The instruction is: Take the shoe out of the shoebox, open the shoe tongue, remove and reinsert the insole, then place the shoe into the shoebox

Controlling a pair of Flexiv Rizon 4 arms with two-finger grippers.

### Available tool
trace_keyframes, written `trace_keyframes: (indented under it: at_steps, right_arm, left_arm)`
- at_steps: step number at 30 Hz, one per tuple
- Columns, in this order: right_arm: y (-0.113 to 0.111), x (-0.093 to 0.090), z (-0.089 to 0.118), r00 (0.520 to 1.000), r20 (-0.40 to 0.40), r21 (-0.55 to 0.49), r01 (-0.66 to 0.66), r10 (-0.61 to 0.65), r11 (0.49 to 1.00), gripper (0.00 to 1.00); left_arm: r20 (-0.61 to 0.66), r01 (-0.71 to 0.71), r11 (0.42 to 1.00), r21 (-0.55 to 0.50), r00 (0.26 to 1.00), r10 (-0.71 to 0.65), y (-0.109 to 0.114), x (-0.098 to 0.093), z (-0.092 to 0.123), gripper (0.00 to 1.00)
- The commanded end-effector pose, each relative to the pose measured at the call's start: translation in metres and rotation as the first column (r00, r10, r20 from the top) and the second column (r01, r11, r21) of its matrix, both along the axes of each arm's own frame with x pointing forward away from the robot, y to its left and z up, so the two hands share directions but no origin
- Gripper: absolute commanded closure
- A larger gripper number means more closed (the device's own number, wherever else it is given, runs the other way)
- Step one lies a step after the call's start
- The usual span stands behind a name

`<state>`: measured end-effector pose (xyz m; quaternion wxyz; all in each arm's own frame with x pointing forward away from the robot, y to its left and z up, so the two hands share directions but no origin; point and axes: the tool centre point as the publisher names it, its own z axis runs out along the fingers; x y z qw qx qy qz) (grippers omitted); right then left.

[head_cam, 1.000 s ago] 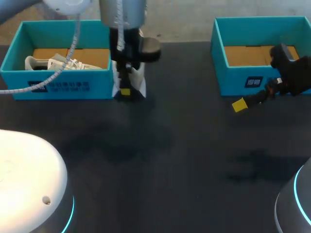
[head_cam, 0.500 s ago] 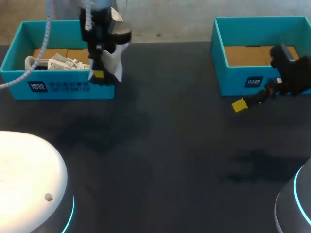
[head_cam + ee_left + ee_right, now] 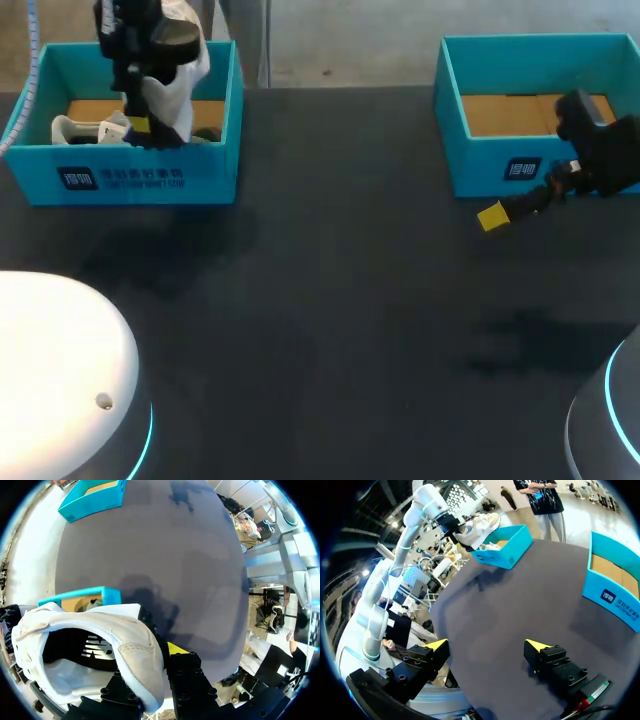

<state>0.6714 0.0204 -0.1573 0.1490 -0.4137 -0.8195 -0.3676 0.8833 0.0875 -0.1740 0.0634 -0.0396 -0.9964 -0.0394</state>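
A white shoe [image 3: 178, 80] is gripped by the left gripper [image 3: 140, 124] and is held in the air over the left shoebox [image 3: 140, 180], above its right half, with nothing of the shoe resting on the cardboard floor. In the left wrist view the shoe's padded collar is seen clamped between the fingers; one yellow fingertip [image 3: 175, 648] shows on the outside of the collar, while the other is hidden inside the shoe. The opening is turned toward the camera, so that a pale lining and a dark insole are seen within. A second white shoe [image 3: 85, 128] lies on its side in the box's left half. The left arm comes in over the box's far wall, with the gripper pointed downward. The right gripper [image 3: 487, 646] is held up just in front of the right shoebox [image 3: 530, 165], its fingers spread wide with nothing between them. The two boxes stand well apart at the far edge of the dark table [image 3: 330, 330], and a broad stretch of tabletop is seen between and in front of them.
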Motion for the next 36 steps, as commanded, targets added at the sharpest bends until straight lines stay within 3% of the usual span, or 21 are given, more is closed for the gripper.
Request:
trace_keyframes:
  at_steps: [1,11,21,36]
  right_arm:
    - [0.001,0.0,0.0,1.0,-0.002,-0.003,0.001,-0.001,1.0,0.0]
    - [0.001,0.0,0.0,1.0,-0.002,-0.003,0.001,-0.001,1.0,0.0]
    - [0.001,0.0,0.0,1.0,-0.002,-0.003,0.001,-0.001,1.0,0.0]
    - [0.001,0.0,0.0,1.0,-0.002,-0.003,0.001,-0.001,1.0,0.0]
  left_arm:
    - [-0.006,-0.012,1.0,-0.028,1.0,0.012,0.026,0.017,0.0,1.0]
    - [-0.016,-0.057,0.998,-0.035,0.998,0.057,0.079,0.053,0.0,1.0]
    - [-0.014,-0.085,0.996,0.002,0.996,0.085,0.122,0.092,-0.015,1.0]
    - [0.019,-0.105,0.994,-0.018,0.994,0.105,0.153,0.149,-0.028,1.0]
